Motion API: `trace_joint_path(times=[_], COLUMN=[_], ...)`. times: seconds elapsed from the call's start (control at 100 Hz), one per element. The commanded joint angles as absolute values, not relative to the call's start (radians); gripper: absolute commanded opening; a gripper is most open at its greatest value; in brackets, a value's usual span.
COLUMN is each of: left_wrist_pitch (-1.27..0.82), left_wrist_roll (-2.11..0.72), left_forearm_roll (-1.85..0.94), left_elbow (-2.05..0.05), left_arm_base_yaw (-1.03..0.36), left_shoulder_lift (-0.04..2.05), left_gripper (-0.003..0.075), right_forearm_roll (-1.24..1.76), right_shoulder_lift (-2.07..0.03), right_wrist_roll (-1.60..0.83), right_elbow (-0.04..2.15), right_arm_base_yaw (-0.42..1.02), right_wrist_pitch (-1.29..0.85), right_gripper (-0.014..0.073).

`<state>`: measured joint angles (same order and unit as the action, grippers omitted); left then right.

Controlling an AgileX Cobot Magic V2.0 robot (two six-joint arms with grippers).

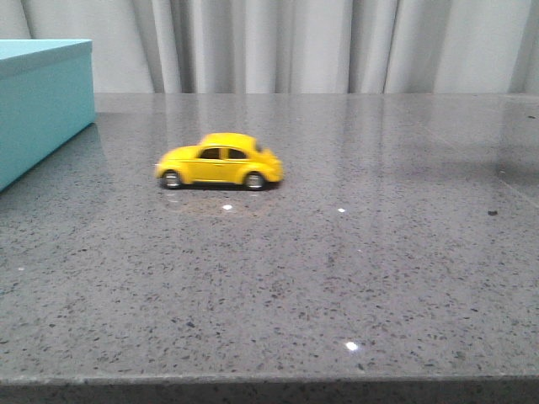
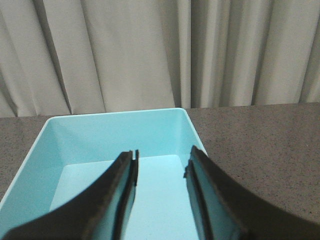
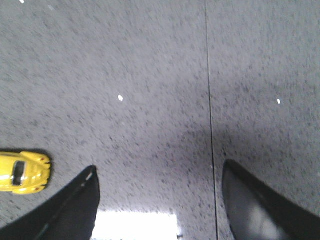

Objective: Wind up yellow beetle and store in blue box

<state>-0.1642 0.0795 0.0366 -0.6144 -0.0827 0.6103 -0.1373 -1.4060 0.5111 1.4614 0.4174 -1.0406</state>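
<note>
So nothing's being held now as far as the pictures show. In the front view the yellow beetle [image 1: 219,161] rolls on its wheels a bit left of centre on the grey speckled table [image 1: 354,278], side-on to the camera, well apart from the blue box [image 1: 42,101] that pokes in at the upper left of the frame. Neither arm shows up in that view at all.

The right end effector [image 3: 159,200] hangs over bare table with its fingers spread wide and nothing between them. The beetle only peeks in at the lower left edge of that wrist picture, outside the left finger, so it isn't lined up. The left end effector [image 2: 161,192] is hovering above the open box, fingers parted with a moderate gap, holding nothing. The box looks empty inside from what's visible.

Reads like the winding is done: the car has been let go and is rolling toward the box. Best guess, an arm needs to shift over until the beetle sits between its fingers, then close on the body, likely across the sides, so it can be lifted into the blue box. It's small and glossy, so an off-centre pinch could let it squirt out or roll away.
</note>
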Motion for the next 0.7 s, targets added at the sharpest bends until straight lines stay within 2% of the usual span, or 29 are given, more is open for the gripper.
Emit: trace_joint_path(times=[0.0, 0.29, 0.53, 0.69], left_wrist_pitch=[-0.096, -0.194, -0.341, -0.477], left_wrist_roll=[0.085, 0.080, -0.042, -0.209], left_forearm_roll=[0.028, 0.028, 0.028, 0.028], left_elbow=[-0.648, -0.717, -0.879, -1.027], left_arm_base_yaw=[-0.091, -0.100, -0.218, -0.299], left_shoulder_lift=[0.617, 0.663, 0.840, 0.997], left_gripper=[0.0239, 0.0239, 0.0239, 0.0246], right_forearm_roll=[-0.157, -0.157, -0.157, -0.155], right_shoulder_lift=[-1.344, -1.267, -1.170, -1.110], right_wrist_roll=[0.492, 0.454, 0.450, 0.450], right_elbow=[1.482, 1.480, 1.353, 1.275], right_arm_base_yaw=[0.418, 0.418, 0.418, 0.419], right_wrist_pitch=[-0.940, -0.854, -0.695, -0.664], right_gripper=[0.0519, 0.0519, 0.0519, 0.0519])
